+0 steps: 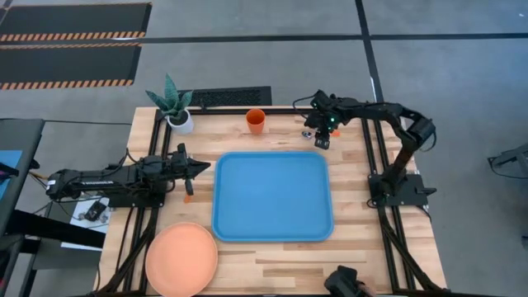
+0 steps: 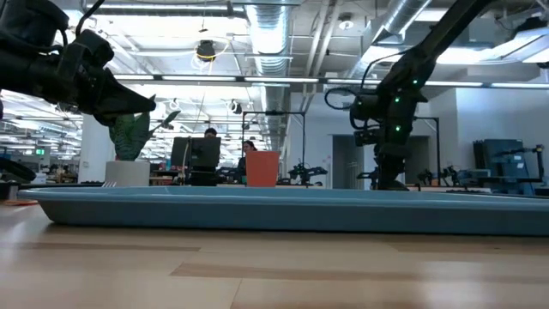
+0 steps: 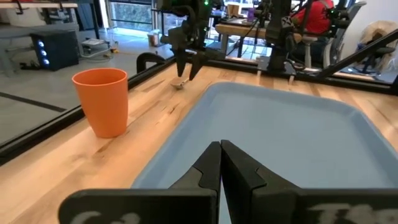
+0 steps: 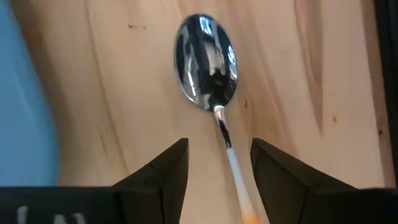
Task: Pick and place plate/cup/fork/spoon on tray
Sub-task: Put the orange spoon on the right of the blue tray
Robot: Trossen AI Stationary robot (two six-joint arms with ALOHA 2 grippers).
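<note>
Right hand (image 4: 219, 165) (fingers apart) straddles the spoon (image 4: 208, 62) beside the tray (image 1: 272, 196).

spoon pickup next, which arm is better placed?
Right. Its end effector hangs open directly over the spoon, fingers either side of the handle, just off the tray's far right corner. The left end effector, shut, sits at the tray's left edge, away from the spoon.
</note>
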